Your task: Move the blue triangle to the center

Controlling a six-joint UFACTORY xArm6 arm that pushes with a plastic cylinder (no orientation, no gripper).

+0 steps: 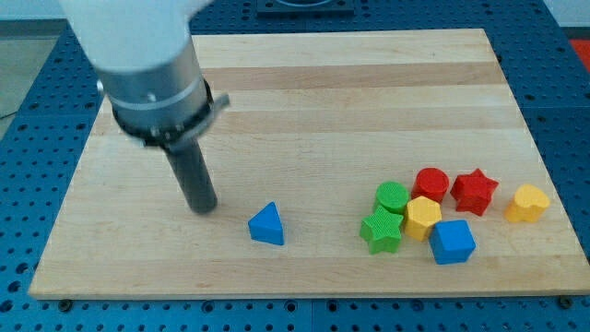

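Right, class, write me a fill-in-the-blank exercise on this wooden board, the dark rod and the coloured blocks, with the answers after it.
1. My tip stands to the view's ____ of the blue triangle block.
2. The yellow heart block lies furthest toward the view's ____.
3. The red star block sits beside the ____ cylinder block.
4. The blue cube block is nearest the wooden board's ____ edge.

Answers: left; right; red; bottom

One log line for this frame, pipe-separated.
my tip: left of blue triangle, apart | triangle: lower board, below centre | other blocks: clustered lower right | task: not done
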